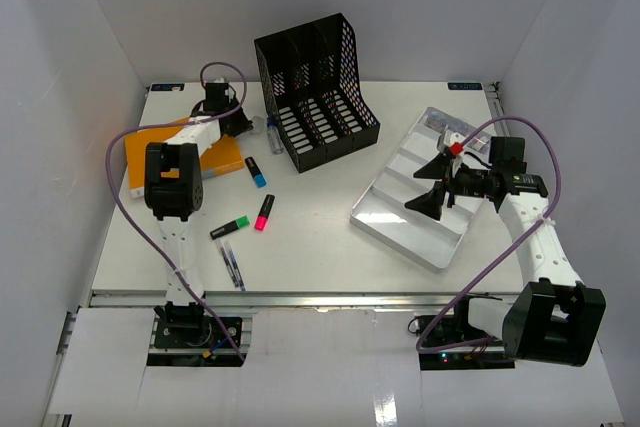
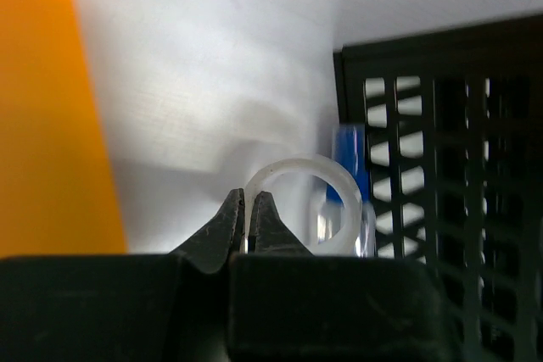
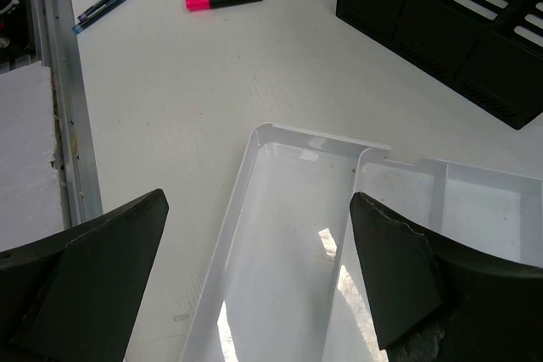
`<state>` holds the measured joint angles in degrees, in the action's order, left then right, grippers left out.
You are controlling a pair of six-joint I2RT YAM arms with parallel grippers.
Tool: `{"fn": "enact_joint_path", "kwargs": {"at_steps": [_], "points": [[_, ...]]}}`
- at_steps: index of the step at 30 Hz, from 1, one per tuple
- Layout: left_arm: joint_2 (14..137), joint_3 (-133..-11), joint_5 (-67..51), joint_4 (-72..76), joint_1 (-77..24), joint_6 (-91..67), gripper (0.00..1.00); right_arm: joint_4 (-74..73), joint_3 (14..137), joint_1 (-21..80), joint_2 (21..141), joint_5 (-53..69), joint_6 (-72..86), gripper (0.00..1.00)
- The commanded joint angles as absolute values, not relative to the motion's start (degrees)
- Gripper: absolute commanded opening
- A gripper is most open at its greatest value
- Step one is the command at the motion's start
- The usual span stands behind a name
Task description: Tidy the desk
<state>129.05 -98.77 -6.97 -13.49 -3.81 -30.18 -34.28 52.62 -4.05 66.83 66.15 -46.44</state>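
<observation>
Barely started, by the look. Worktop (image 1: 320,237) under the rack (image 1: 300,47) cluttered: markers (image 1: 264,212), pens (image 1: 232,267), orange notebook (image 1: 222,157) loose left of rack; rack looks empty. Left fingers (image 2: 225,226) clenched, apparently pinching clear ring (image 2: 301,162) just beside rack. Right fingers (image 3: 93,269) spread wide, empty, above tray (image 1: 420,232) right of rack.

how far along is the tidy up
Done: little; a few small items lie in the tray, far end. In hand: left gripper shut by a clear ring; right gripper open over the tray. Left: blue highlighter, pink highlighter, green highlighter, pens, orange notebook loose on the desk.
</observation>
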Motion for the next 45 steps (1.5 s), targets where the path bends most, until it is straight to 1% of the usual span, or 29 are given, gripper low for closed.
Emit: {"fn": "enact_joint_path", "kwargs": {"at_steps": [1, 4, 9, 13, 15, 17, 19, 21, 25, 27, 30, 32, 34, 37, 39, 42, 45], "points": [[115.1, -91.8, -5.9, -7.6, -4.1, -30.0, 0.00, -33.4, 52.4, -5.2, 66.3, 67.0, -46.1, 0.95], [108.0, -84.4, -6.5, -4.6, -6.3, -29.6, 0.00, -33.4, 52.4, -5.9, 66.2, 67.0, -46.1, 0.95], [96.2, -74.1, -8.4, -1.8, -13.6, -28.8, 0.00, -33.4, 52.4, -7.5, 65.7, 66.6, -46.0, 0.95], [90.3, -71.5, -8.6, -0.4, -24.2, -26.5, 0.00, -33.2, 52.6, -9.9, 64.3, 66.5, -45.7, 0.95], [91.5, -73.6, -10.1, -0.4, -29.0, -26.7, 0.00, -33.0, 52.5, -11.4, 63.2, 66.6, -45.1, 0.95], [94.1, -76.1, -12.0, -0.4, -31.4, -27.4, 0.00, -31.9, 52.3, -12.9, 62.4, 66.6, -43.6, 0.95], [98.7, -81.1, -13.4, 1.8, -34.9, -28.5, 0.00, -28.1, 51.0, -15.9, 60.9, 65.6, -40.5, 0.95], [107.1, -86.7, -14.5, 2.2, -37.2, -29.0, 0.00, -25.0, 49.9, -18.4, 59.8, 64.3, -36.2, 0.95], [120.5, -101.9, -15.2, 0.5, -41.5, -29.7, 0.00, -21.1, 48.3, -24.1, 58.0, 62.9, -32.5, 0.95], [127.9, -111.5, -14.2, -1.4, -42.9, -29.7, 0.00, -20.4, 47.8, -26.3, 57.4, 63.7, -30.8, 0.95], [137.5, -123.7, -10.7, -0.7, -44.8, -30.4, 0.00, -19.1, 47.3, -28.6, 57.3, 65.3, -28.9, 0.95], [142.2, -129.2, -8.5, 1.4, -45.4, -30.5, 0.00, -18.8, 47.2, -29.6, 57.4, 66.0, -28.2, 0.95], [145.9, -132.4, -6.0, 6.7, -46.5, -30.3, 0.00, -18.7, 47.0, -30.1, 57.9, 66.5, -27.9, 0.95], [148.4, -133.0, -1.8, 12.3, -47.6, -28.5, 0.00, -18.6, 47.0, -30.5, 58.3, 67.2, -27.6, 0.95], [150.0, -133.0, 3.3, 16.7, -48.3, -26.9, 0.00, -18.6, 46.9, -30.7, 58.6, 68.0, -27.5, 0.95], [153.1, -133.8, 7.1, 19.9, -49.0, -24.7, 0.00, -18.5, 46.8, -30.9, 59.1, 68.5, -27.0, 0.95], [155.9, -136.7, 10.0, 20.2, -49.1, -22.9, 0.00, -17.8, 46.5, -31.2, 59.5, 69.1, -26.5, 0.95]]}}
